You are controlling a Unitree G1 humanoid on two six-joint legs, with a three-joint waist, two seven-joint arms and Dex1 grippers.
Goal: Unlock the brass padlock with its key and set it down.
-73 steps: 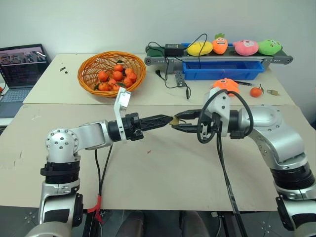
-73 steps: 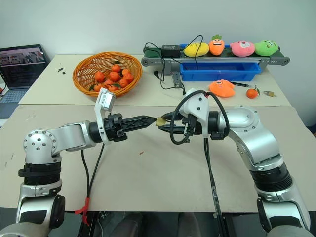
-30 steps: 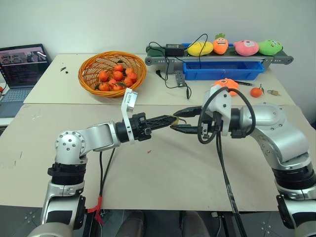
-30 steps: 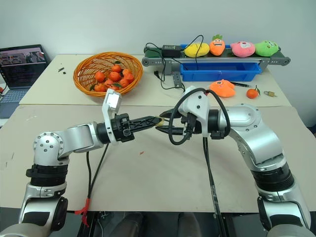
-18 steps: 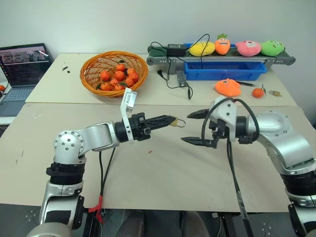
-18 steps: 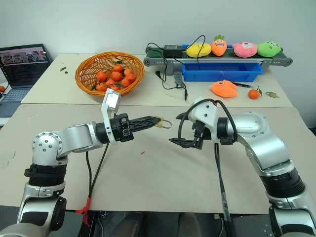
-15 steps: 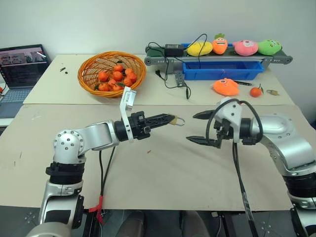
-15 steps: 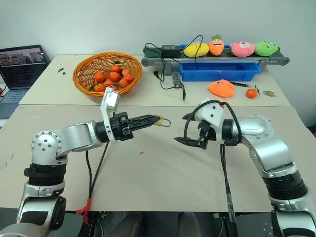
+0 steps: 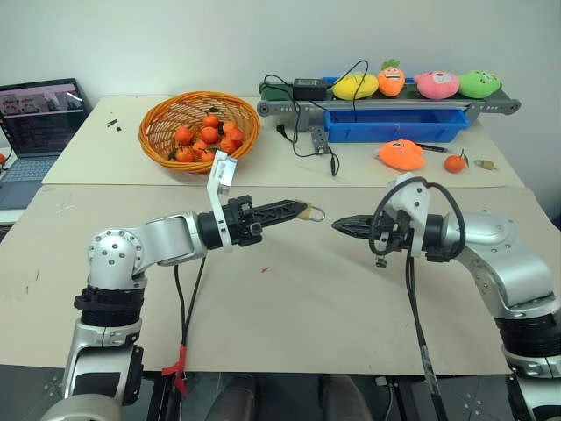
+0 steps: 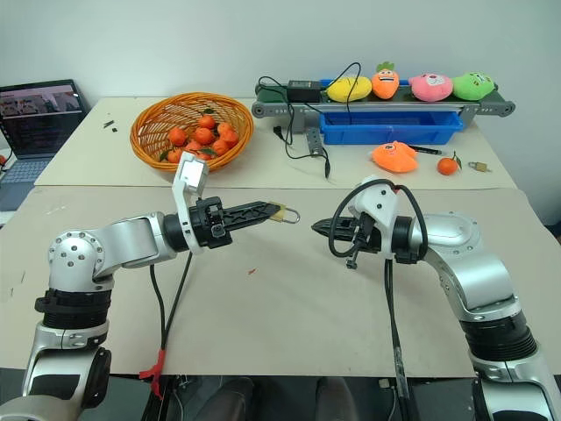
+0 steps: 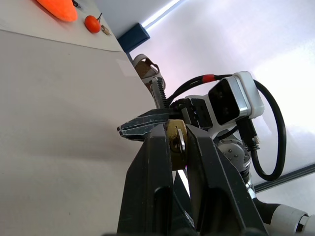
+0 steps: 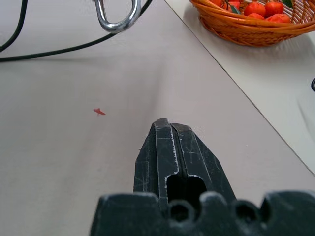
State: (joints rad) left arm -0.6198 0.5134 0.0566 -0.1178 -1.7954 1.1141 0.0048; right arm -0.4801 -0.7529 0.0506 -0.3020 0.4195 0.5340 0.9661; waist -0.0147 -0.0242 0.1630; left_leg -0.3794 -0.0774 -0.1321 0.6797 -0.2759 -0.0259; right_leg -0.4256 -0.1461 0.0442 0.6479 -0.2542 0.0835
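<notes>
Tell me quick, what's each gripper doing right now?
Left gripper: closed on the small brass padlock with silver shackle, held above the table.
Right gripper: closed, holding nothing.

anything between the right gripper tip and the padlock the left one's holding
Nothing: in the left eye view only a bare gap of table separates the shut right gripper from the brass padlock clamped in the left gripper.

no readable text, labels, brands or numbers on anything in view
</notes>
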